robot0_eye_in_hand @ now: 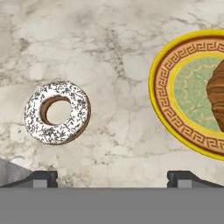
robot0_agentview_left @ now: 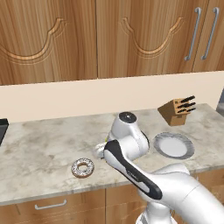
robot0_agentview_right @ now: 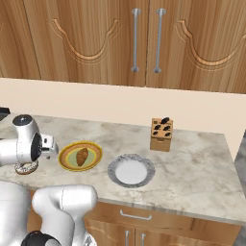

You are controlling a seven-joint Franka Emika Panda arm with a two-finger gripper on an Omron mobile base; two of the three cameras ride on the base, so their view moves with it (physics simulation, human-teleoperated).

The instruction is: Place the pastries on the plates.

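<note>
The two-finger pincer point(robot0_eye_in_hand: 112, 177) hangs above the marbled grey-and-cream stone surface point(robot0_eye_in_hand: 118, 52), its two small dark fingertips point(robot0_eye_in_hand: 43, 178) standing far apart and holding nothing. In the hand view both tips rise at the bottom edge, with bare stone between them.

Just beyond the one tip lies the ring doughnut with white icing and dark sprinkles point(robot0_eye_in_hand: 57, 112), flat on the surface and touching nothing else. From the left base view the same doughnut point(robot0_agentview_left: 82, 168) sits near the front edge of the surface, to the left of the white arm.

On the other side of the hand view is the round plate with a yellow-orange patterned rim and a green centre point(robot0_eye_in_hand: 162, 83), apart from the doughnut with open stone between them. The brown oval croissant-like pastry point(robot0_eye_in_hand: 216, 94) rests on its green centre. In the right base view this plate point(robot0_agentview_right: 95, 151) lies just beside the arm's wrist, with the pastry point(robot0_agentview_right: 82, 156) lying along its middle.

Further to the right, near but not touching the yellow plate, is the round white plate with a grey rim point(robot0_agentview_right: 143, 163), with nothing on it; it shows in the left base view too point(robot0_agentview_left: 174, 145). Behind it, toward the cream wall, stands a wooden knife block with dark handles point(robot0_agentview_right: 161, 134). Wooden cabinet doors with metal bar handles point(robot0_agentview_right: 136, 41) hang above.
</note>
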